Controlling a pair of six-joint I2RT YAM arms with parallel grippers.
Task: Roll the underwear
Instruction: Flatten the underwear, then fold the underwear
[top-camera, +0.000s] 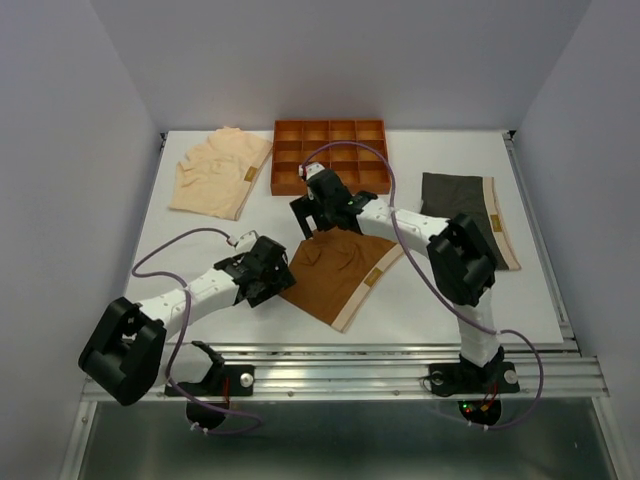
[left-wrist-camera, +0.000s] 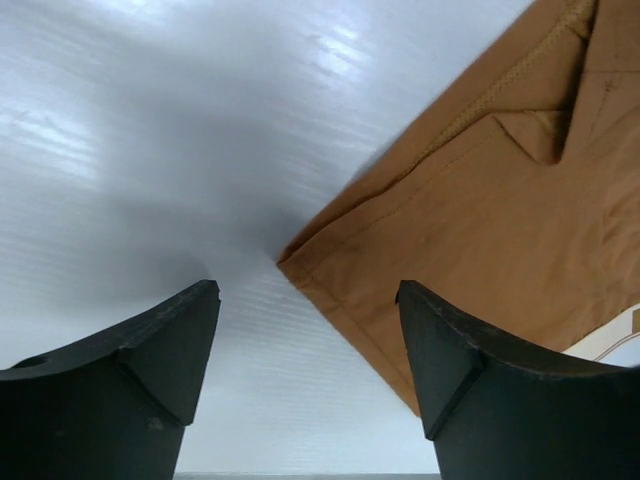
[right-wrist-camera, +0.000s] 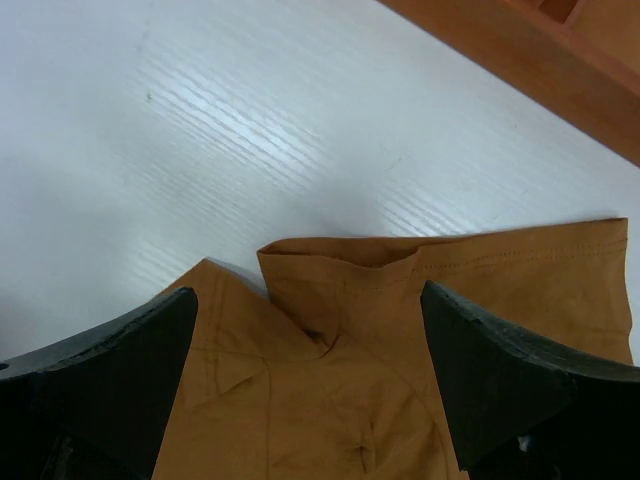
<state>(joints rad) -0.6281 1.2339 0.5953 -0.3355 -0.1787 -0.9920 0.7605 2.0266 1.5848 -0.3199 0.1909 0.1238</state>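
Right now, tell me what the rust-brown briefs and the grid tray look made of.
Rust-brown briefs: soft matte fabric, likely cotton knit; stitched seams and limp folds show.
Grid tray: rigid, smooth, matte orange-brown, maybe plastic or wood; straight hard edges, material unclear.

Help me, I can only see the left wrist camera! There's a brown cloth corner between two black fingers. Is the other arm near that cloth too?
Observer: Yes. The right end effector hovers open over the far edge of the rust-brown underwear.
Operator: Are there more undies?
Observer: Two more. A pale peach pair lies at the far left, and a dark grey pair lies on the right.
Operator: Is there anything else on the table?
Observer: An orange-brown tray with grid compartments sits at the back, just beyond the brown pair.
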